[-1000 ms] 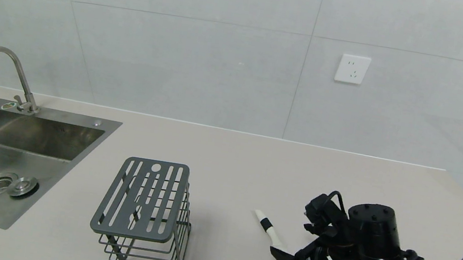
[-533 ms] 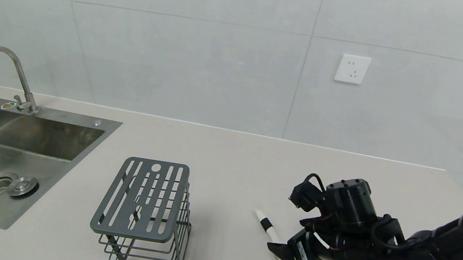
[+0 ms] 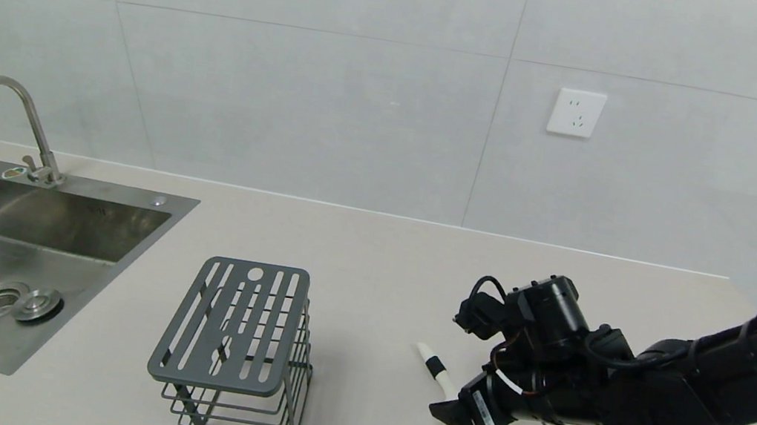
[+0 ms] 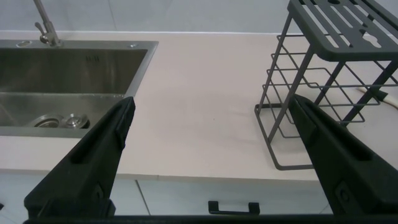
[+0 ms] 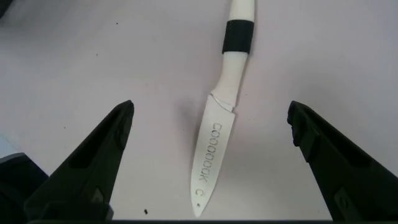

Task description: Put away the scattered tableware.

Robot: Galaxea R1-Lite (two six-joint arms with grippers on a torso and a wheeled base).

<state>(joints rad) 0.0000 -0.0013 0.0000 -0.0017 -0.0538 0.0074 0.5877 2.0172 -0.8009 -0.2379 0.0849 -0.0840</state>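
The white knife (image 3: 438,373) (image 5: 219,134), black-banded at the handle, lies flat on the counter (image 3: 376,280) in the lower right of the head view, well right of the dark wire rack (image 3: 234,326) (image 4: 323,81) at lower centre. The right gripper (image 3: 456,418) (image 5: 210,118) hangs low over it, jaws spread wide, one finger on each side of the blade and apart from it. The left gripper (image 4: 211,109), jaws likewise wide and holding nothing, sits before the counter's front edge, facing rack and sink (image 3: 47,223).

The right tool (image 5: 209,115) hides part of the knife (image 3: 432,364) (sink (image 3: 89,188) cut off).
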